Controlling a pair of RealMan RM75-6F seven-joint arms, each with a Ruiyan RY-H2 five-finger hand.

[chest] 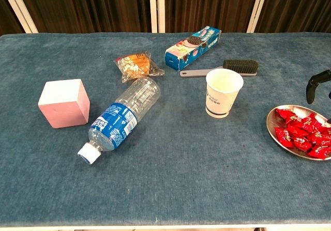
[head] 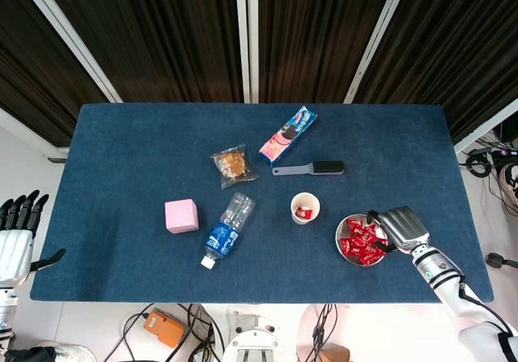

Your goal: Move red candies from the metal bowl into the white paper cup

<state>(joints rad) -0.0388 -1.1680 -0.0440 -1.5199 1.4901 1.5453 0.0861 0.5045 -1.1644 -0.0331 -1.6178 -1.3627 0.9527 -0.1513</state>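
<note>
The right hand (head: 401, 226) sits over the right edge of the metal bowl (head: 342, 237), fingers curled downward toward the red candies (head: 361, 241); whether it grips one cannot be told. One red candy (head: 303, 212) lies inside the upright white paper cup (chest: 222, 93), which stands just left of the bowl. The left hand (head: 16, 236) hangs off the table's (head: 129, 143) left edge, fingers spread, holding nothing. A plastic bottle (chest: 121, 117) lies on its side beside a pink cube (chest: 64, 103).
</note>
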